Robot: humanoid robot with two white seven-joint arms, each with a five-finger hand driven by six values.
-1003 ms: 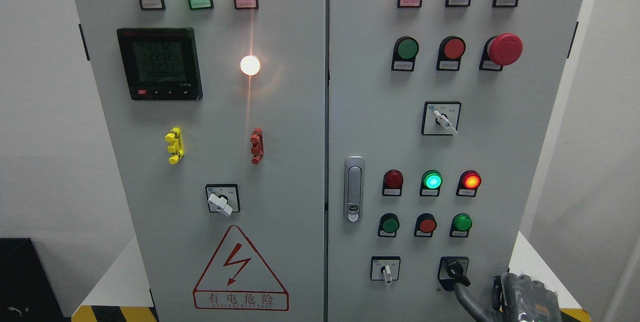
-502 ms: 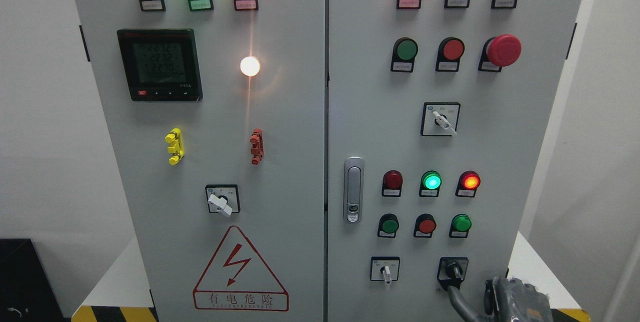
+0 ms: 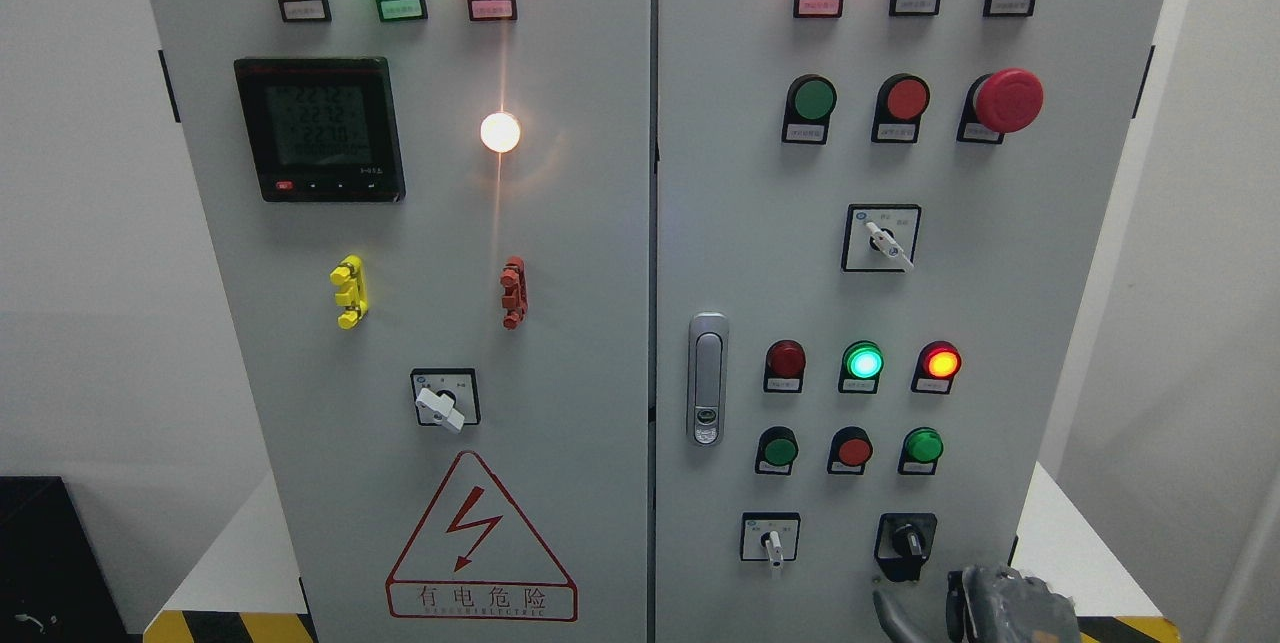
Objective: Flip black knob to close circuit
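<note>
Head view, black knob (image 3: 908,543): low on the cabinet's right door (image 3: 1060,303), around 5 o'clock; pointer near upright.
Right hand (image 3: 1000,608): has dropped away below the knob, no longer touching it; fingers loose, holding nothing.
Meaning: flip probably finished.
Left hand: unseen.

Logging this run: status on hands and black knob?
Right hand low at bottom edge, below knob, not touching. Left hand out of view. Black knob free, unobstructed.

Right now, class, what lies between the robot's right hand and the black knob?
In the head view, only bare grey cabinet door: the right hand sits below and right of the black knob, not touching it.
</note>
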